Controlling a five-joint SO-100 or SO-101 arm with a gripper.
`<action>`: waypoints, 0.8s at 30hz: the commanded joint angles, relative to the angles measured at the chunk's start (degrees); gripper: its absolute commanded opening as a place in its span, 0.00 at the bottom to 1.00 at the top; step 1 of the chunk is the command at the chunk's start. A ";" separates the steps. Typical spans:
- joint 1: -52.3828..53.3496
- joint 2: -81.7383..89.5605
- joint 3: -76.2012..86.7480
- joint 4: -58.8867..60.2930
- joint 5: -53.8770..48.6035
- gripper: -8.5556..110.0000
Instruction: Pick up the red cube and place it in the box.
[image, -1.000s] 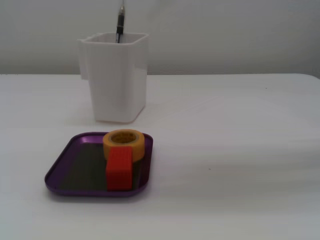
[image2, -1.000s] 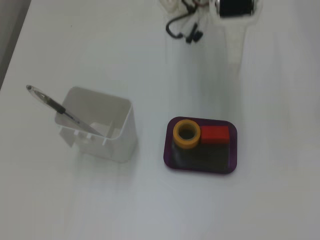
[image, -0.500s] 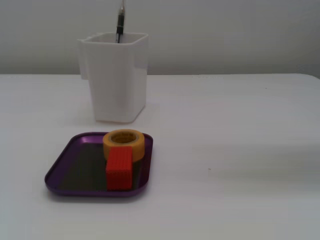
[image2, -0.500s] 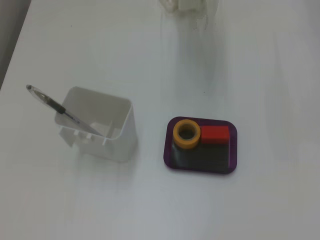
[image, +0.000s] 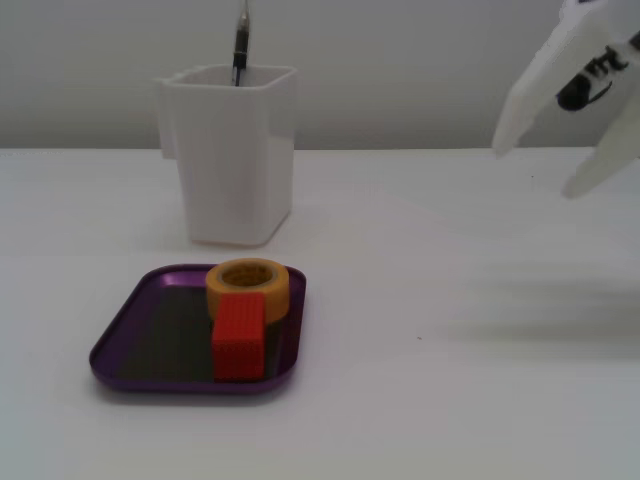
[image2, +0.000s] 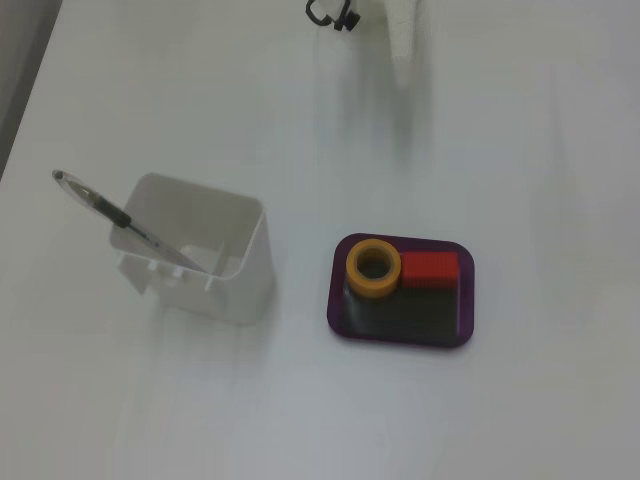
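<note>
The red cube (image: 238, 336) stood inside the box (image: 125, 335), on its dark floor, in the right-hand part of the tray as the low fixed view showed it; in the higher fixed view the red cube (image2: 430, 270) sat in an upper corner of the box (image2: 465, 318). It touched, or very nearly touched, the orange-yellow tape roll (image: 248, 287), which lay flat in the same tray just behind the cube in the low view and directly to its left in the high view (image2: 373, 269). The tray rested on the white table (image: 450, 400), and beyond it, near but apart, stood a tall white container (image: 234, 152) with a pen (image: 241, 45) leaning inside it. The gripper (image: 545, 170) hung in the air at the far right of the low view, well apart from the box and holding nothing; its two white fingers (image: 540, 85) were spread, with a clear gap between their tips. In the high view only a white part of the arm (image2: 402, 30) reached in from the top edge, blurred.
</note>
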 joint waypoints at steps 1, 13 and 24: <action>2.99 9.23 8.09 -3.25 -0.35 0.21; 5.54 36.30 31.38 1.32 -0.18 0.21; 5.54 34.10 32.78 1.93 -0.09 0.15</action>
